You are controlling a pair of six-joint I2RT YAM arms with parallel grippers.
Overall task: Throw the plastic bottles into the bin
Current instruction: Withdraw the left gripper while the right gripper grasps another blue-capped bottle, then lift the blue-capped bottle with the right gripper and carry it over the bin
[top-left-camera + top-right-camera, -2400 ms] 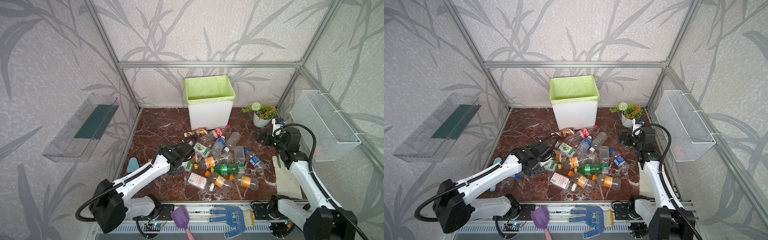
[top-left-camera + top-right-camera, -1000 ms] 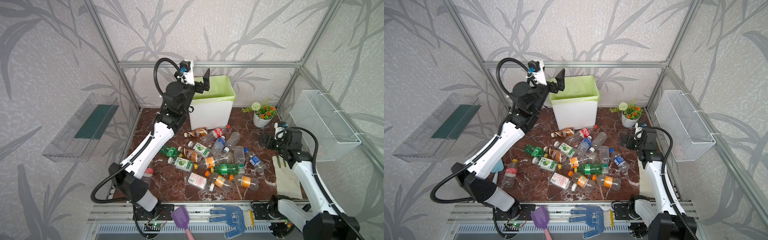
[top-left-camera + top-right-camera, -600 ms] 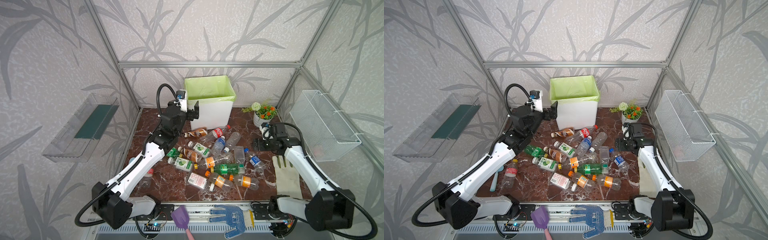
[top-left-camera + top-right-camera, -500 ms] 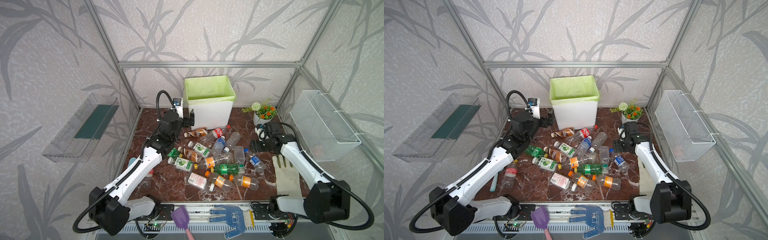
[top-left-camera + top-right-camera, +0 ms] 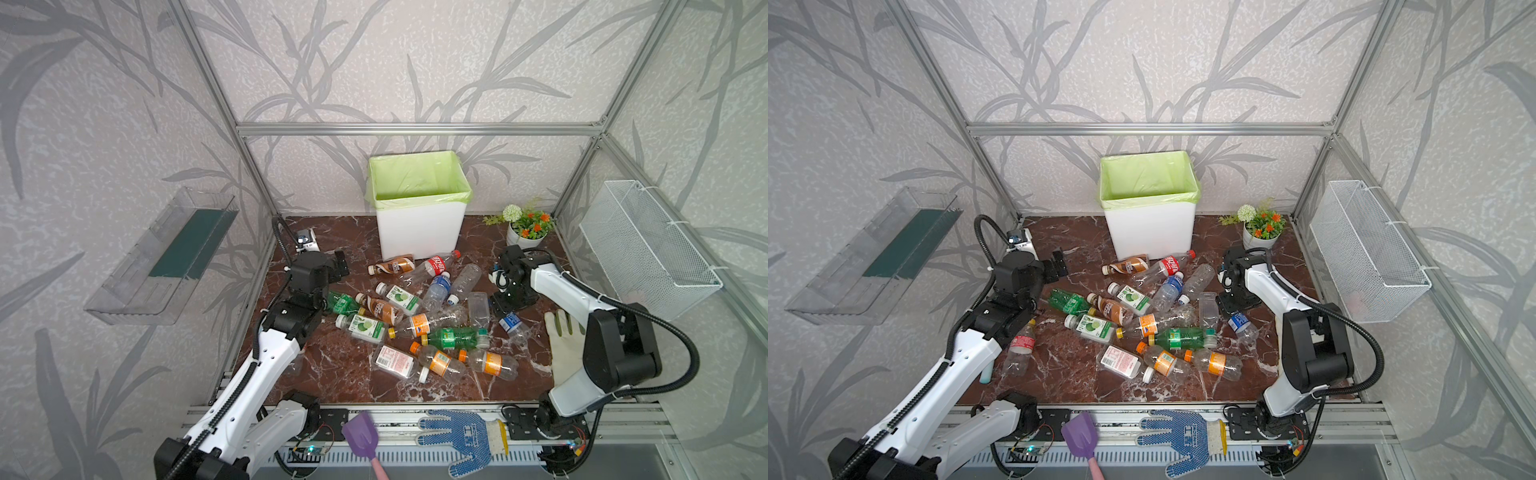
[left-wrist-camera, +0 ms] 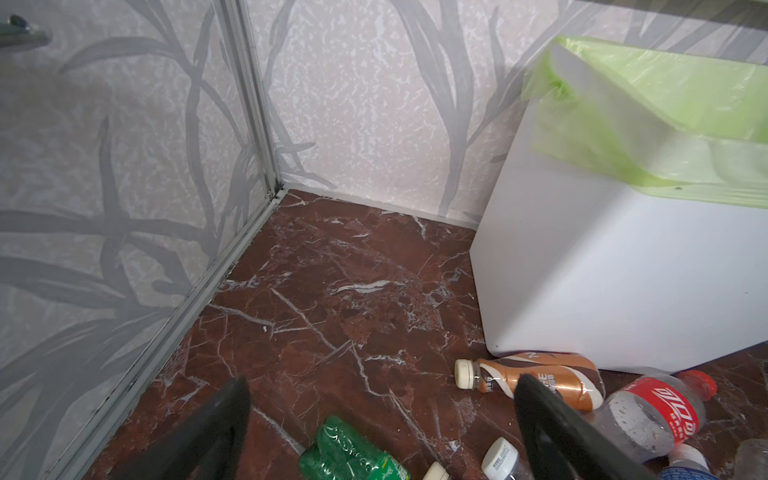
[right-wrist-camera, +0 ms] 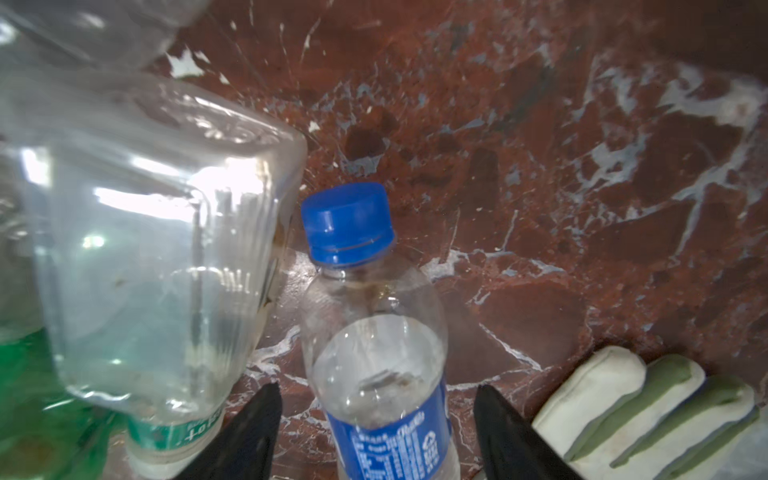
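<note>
While I am watching both top views, the plastic bottles (image 5: 419, 324) are lying scattered across the middle of the frame on the dark red marble tabletop (image 5: 332, 374). The bin (image 5: 419, 232) is standing upright just above them, at the upper centre, with its green liner folded over the rim.

I am holding the right end effector (image 7: 377, 389) low at the right edge of the pile. The right wrist view is showing its black fingers (image 7: 257, 432) spread on either side of a clear bottle with a blue cap and blue label (image 7: 374, 332). A gap is showing on each side, so nothing is being pinched. A clear square bottle (image 7: 145, 249) is lying just beside that one, and a white glove (image 7: 644, 403) is lying on its other side.

The left end effector (image 6: 382, 380) is hovering at the left of the pile, spread wide and empty. It is sitting near a green bottle (image 6: 345, 453) and a brown bottle (image 6: 540, 378), which is lying right at the foot of the bin.
</note>
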